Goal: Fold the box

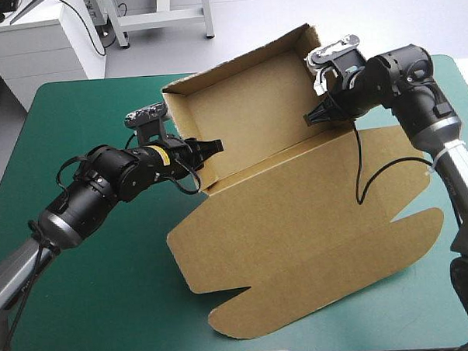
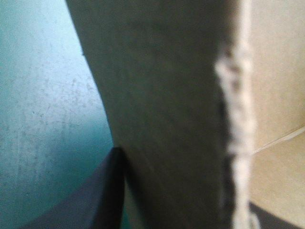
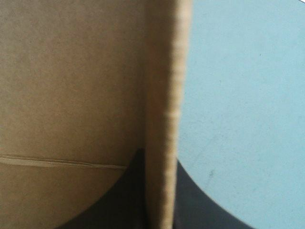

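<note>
High view shows you both tools nearly closed on board: left gripper [image 1: 210,148] is closing on the left wall of the box [image 1: 251,112]; right gripper [image 1: 317,116] pinches the right wall. It is held tilted above the table, walls up, lid [image 1: 314,234] sloping down toward the teal-green cover [image 1: 108,305].

One box [image 1: 298,219] and two grippers: left gripper [image 1: 212,148], right gripper [image 1: 314,117].

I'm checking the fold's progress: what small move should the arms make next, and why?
Probably ease both side walls slightly inward to square the tray. The left gripper is closing on the box at its left wall, the right gripper pinches it at its right wall; the walls stand, while the lid slopes down toward the teal-green cover.
</note>
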